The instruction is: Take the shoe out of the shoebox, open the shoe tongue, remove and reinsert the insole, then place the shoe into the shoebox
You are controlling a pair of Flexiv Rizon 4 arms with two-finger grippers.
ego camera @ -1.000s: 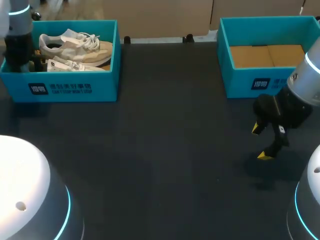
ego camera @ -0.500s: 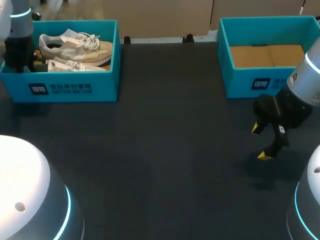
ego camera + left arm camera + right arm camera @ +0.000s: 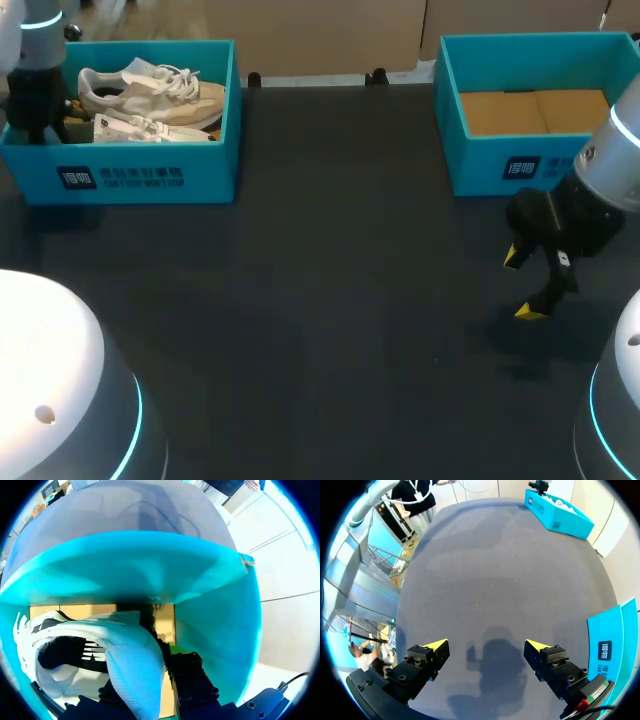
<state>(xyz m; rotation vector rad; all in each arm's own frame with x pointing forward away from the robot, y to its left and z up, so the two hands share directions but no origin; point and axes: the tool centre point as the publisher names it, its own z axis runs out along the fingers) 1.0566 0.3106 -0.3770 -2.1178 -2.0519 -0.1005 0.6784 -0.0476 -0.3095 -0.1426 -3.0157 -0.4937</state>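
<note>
Two boxes: a teal shoebox is parked at the far left of the table and a second teal box at the far right. They're set well apart, with dark tabletop between them.
Shoe: a cream-and-white shoe is seen lying inside the shoebox, toward its back wall, white laces showing on top. It hasn't been taken out yet.
Other stuff in the shoebox: something white is tucked between the shoe and the front wall. It can be made out as a second white shoe.
Left gripper: it's dipped into the left end of the shoebox, just beside the shoe. In the left wrist view the shoe's pale upper and dark opening are seen right up against it, with the teal box wall ahead. Whether anything is actually clamped can't be told, since too much is hidden by the shoe.
Right gripper: it's held over bare table just in front of the second box and spread wide. Nothing is caught between the yellow tips, and its shadow is thrown on the tabletop underneath.
Second box, inside: only a brown cardboard floor is shown.
</note>
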